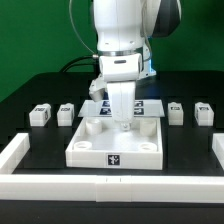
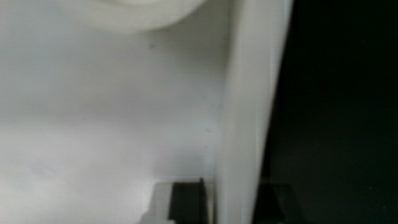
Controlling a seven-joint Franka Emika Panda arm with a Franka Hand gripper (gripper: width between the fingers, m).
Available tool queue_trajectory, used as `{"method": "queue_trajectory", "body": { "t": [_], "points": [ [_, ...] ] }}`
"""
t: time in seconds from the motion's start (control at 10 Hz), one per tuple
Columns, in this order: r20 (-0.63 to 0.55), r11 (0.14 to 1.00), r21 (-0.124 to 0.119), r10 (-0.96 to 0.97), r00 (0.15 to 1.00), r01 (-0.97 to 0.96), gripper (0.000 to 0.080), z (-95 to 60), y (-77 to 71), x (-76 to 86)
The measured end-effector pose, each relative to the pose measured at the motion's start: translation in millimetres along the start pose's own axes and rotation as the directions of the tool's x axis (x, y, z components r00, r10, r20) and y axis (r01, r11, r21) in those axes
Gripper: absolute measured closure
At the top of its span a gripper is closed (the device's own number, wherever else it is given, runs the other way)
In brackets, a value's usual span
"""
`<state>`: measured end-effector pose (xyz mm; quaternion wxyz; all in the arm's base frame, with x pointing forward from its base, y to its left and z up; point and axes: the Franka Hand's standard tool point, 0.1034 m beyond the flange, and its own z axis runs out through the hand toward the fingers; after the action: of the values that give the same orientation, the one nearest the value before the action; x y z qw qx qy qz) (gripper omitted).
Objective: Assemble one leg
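The white two-finger gripper (image 1: 122, 118) stood low over the large white square plastic panel with a raised rim and corner sockets (image 1: 90, 152), its tips on either side of the panel's far rim. Whether its fingers were spread wide or nearly closed could not be told. The wrist view gave the panel's pale floor, a corner socket and the fingers astride the rim, very close up against the dark beyond. The gripper seemed to carry no leg. All four small white plastic block-like legs with black-and-white marker tags (image 1: 65, 113) lay on the black table (image 1: 40, 145), two on the exterior view's left and two more legs (image 1: 175, 110) on its right, each well apart from the gripper. The risk, as I judged it, was that pressing or sliding so close to the rim would push the panel askew or tip it, putting its sockets out of line for a leg. Any sideways move toward a leg would first need a lift clear of that rim. The thin flat white marker board (image 1: 150, 103) lay just behind the panel, and white rails (image 1: 110, 186) fenced the table's front and sides.
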<state>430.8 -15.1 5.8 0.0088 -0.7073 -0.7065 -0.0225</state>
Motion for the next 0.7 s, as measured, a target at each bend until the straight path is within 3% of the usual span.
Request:
{"method": "queue_trajectory", "body": {
  "t": [0.7],
  "points": [
    [0.000,1.000,0.001,0.001,1.000,-0.001,0.0741,-0.1,0.6,-0.1]
  ]
}}
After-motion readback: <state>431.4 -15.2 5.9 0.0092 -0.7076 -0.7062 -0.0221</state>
